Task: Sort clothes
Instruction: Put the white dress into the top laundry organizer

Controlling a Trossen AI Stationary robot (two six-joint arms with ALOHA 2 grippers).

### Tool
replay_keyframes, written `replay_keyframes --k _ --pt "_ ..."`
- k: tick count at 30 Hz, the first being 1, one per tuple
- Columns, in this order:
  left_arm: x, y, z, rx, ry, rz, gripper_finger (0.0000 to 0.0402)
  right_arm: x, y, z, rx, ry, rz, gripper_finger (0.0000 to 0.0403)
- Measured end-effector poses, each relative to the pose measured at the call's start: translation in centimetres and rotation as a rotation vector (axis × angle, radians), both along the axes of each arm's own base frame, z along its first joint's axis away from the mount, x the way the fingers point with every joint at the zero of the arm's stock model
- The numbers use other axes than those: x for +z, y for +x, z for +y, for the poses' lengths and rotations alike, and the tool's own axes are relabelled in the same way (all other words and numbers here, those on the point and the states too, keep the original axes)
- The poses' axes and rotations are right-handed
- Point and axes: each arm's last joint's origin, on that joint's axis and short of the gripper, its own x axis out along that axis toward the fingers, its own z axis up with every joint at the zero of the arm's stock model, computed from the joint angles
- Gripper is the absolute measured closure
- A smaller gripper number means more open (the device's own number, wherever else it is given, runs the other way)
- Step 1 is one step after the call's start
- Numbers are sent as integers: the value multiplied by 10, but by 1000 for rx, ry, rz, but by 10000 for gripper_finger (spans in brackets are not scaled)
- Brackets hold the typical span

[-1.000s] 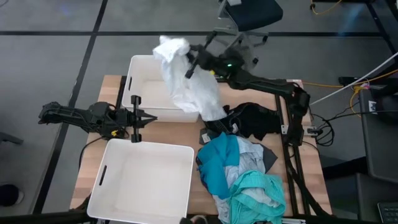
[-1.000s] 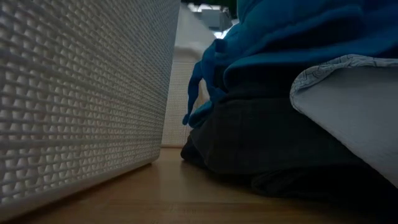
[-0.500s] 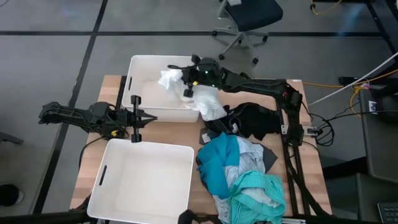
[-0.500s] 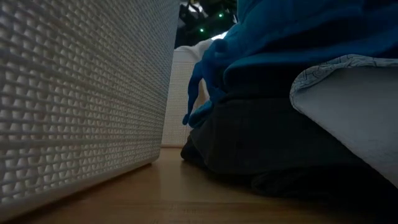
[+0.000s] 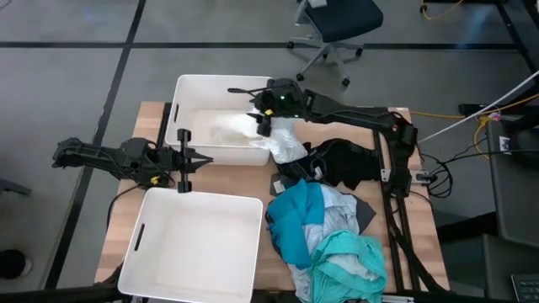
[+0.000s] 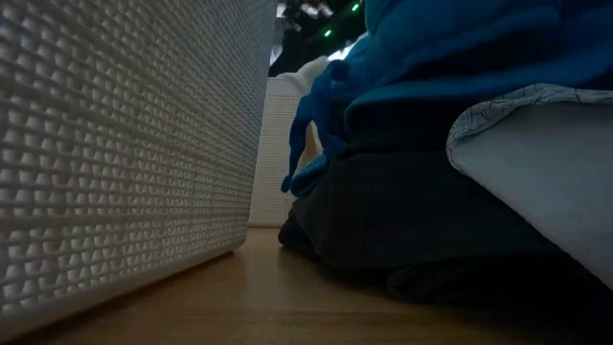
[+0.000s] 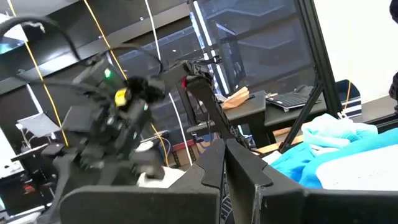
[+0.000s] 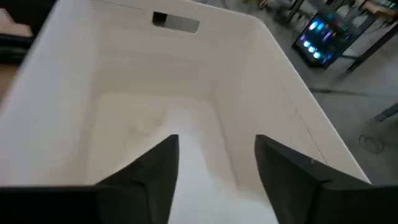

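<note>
The right gripper (image 5: 259, 119) is over the far bin (image 5: 189, 91), at its right end, fingers (image 8: 155, 171) spread apart with nothing between them. A white garment (image 5: 278, 139) lies below them, part inside the bin and part draped over the bin's right rim. The right arm (image 5: 354, 112) reaches in from its base at the table's right edge, extended nearly level across the far side of the table (image 5: 135, 198). The left gripper (image 5: 187, 159) waits between the two bins, beside the far bin's near wall, its fingers (image 7: 242, 180) pressed close together. The left arm lies stretched out from the table's left side. The near bin (image 5: 195, 246) holds nothing. The remaining clothes (image 5: 328, 231) lie heaped on the right half of the table: black nearest the right arm, then blue, grey and teal.
</note>
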Motion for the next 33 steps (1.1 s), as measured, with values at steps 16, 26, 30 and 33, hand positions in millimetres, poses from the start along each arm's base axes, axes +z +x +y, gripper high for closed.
replay_keyframes --k 16,26,30,33 --pt "0 0 0 4 19 3 396 20 -104 103 -54 235 457 180" --pt "-1 0 0 4 25 9 396 -68 -112 107 -137 159 492 193" --pt "-1 0 0 5 26 9 396 -83 -119 102 -261 -23 548 194" --pt "-1 0 0 5 26 9 396 -85 -121 95 -281 -48 567 194"
